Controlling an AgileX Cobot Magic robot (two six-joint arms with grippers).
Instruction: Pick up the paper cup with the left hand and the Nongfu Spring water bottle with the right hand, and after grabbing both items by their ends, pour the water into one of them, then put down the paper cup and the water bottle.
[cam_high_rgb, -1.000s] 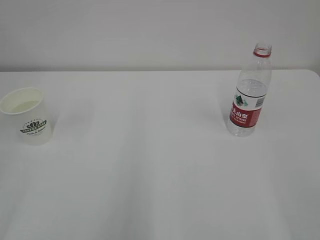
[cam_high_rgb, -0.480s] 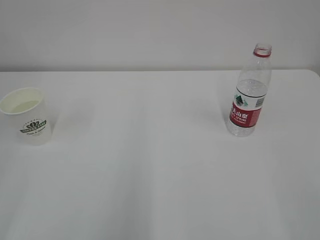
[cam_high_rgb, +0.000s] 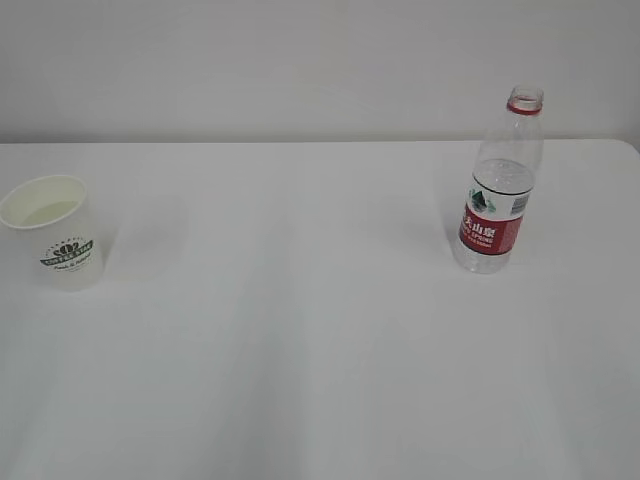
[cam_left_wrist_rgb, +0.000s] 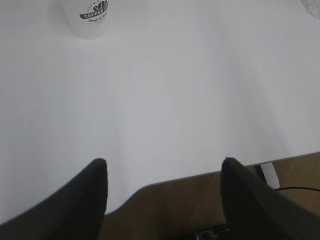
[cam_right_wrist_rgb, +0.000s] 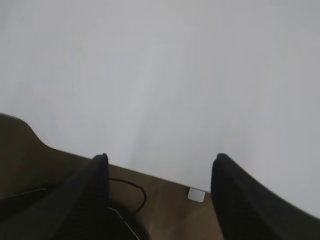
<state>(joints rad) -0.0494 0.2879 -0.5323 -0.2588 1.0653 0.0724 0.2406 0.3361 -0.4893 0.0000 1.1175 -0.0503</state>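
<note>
We see the left hand (cam_left_wrist_rgb: 162, 165) with its fingers spread wide and nothing between them, hanging above the table's (cam_high_rgb: 320, 330) near edge. The right hand (cam_right_wrist_rgb: 159, 160) is likewise wide and empty. The paper cup (cam_high_rgb: 55, 232) stands upright at nine o'clock, the water bottle (cam_high_rgb: 498, 185) upright at two o'clock, well apart.

A plain white table (cam_high_rgb: 300, 330) fills the exterior view and runs back to a pale wall; the paper cup (cam_high_rgb: 55, 232) stands upright on it at the far left, mouth open, its dark green logo facing the camera; the Nongfu Spring water bottle (cam_high_rgb: 498, 185) stands upright on it well apart to the right, uncapped, red label facing forward; both wrist views show the table's near edge above a brown floor (cam_left_wrist_rgb: 200, 200).
</note>
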